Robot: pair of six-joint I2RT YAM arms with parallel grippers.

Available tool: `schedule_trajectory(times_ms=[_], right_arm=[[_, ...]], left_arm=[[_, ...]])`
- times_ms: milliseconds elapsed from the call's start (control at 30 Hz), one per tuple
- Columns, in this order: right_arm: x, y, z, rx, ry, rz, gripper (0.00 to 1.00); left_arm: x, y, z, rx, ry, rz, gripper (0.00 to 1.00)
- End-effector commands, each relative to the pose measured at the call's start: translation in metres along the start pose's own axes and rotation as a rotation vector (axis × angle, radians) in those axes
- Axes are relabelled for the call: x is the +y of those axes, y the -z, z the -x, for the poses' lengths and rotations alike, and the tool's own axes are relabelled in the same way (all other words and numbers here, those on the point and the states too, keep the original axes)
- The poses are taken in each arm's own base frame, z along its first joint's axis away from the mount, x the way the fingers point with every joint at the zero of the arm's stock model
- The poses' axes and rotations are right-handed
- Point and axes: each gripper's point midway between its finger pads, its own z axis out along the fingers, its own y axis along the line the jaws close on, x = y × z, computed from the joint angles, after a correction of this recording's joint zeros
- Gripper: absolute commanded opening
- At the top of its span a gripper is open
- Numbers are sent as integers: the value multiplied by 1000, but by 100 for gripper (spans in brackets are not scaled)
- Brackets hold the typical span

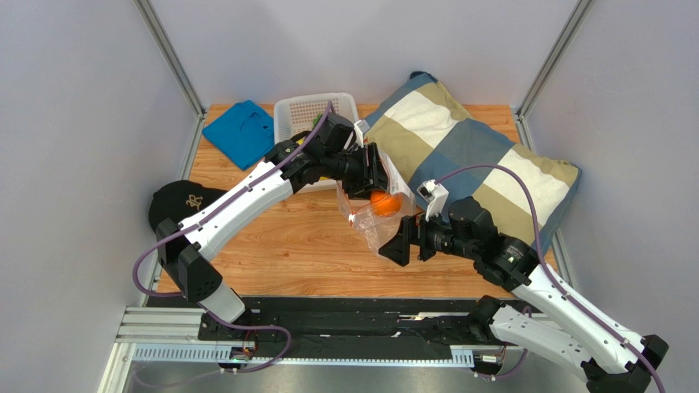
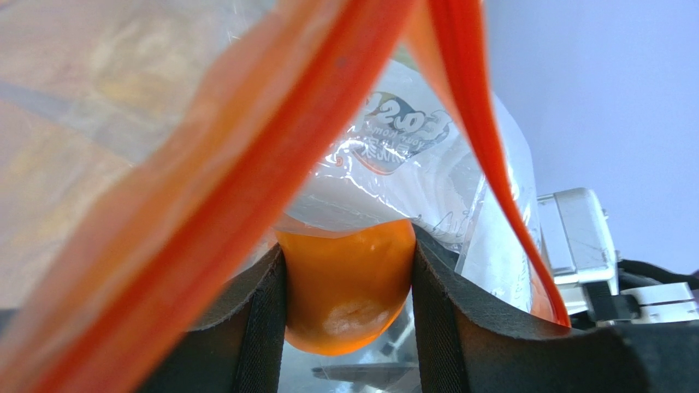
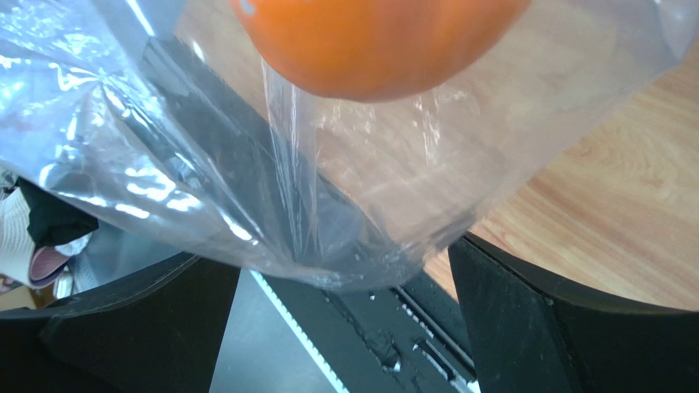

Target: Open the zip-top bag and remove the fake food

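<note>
The zip-top bag (image 1: pixel 371 227) hangs above the table between both arms, its orange-red zip strip (image 2: pixel 246 188) parted around my left wrist camera and its white label (image 2: pixel 406 131) ahead. My left gripper (image 1: pixel 375 182) reaches into the bag and is shut on the round orange (image 1: pixel 384 202), which sits squeezed between both pads in the left wrist view (image 2: pixel 344 278). My right gripper (image 1: pixel 400 242) is open under the bag; the bag's clear bottom (image 3: pixel 246 164) hangs between its spread fingers, with the orange (image 3: pixel 377 41) above. The banana, lettuce and purple fruit are not clearly in view.
A white perforated basket (image 1: pixel 316 115) stands at the back behind the left arm. A striped pillow (image 1: pixel 476 155) fills the back right. A blue cloth (image 1: pixel 239 131) lies at the back left and a black cap (image 1: pixel 180 201) at the left edge.
</note>
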Motion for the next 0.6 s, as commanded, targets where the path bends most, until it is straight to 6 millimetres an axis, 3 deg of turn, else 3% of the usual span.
schedule_trajectory(times_ms=[0, 100, 200, 233, 400, 500, 533, 567], right_arm=[[5, -3, 28, -145, 79, 20, 100], [3, -10, 34, -196, 91, 24, 97], [2, -21, 32, -182, 78, 29, 75], [-1, -25, 25, -149, 62, 17, 59], [-36, -33, 0, -73, -27, -168, 45], [-61, -26, 0, -100, -61, -317, 26], [-69, -22, -4, -82, -71, -372, 10], [-77, -19, -4, -85, -77, -419, 0]], left_arm=[[-30, 24, 7, -28, 60, -124, 0], [-37, 29, 7, -20, 105, -178, 0], [-38, 33, 9, -30, 125, -202, 0], [-39, 35, 10, -33, 119, -204, 0], [-24, 41, 12, -55, 101, -164, 0], [-13, 42, 7, -34, 104, -136, 0], [-8, 41, 3, -26, 110, -131, 0], [-6, 42, 2, -21, 114, -131, 0]])
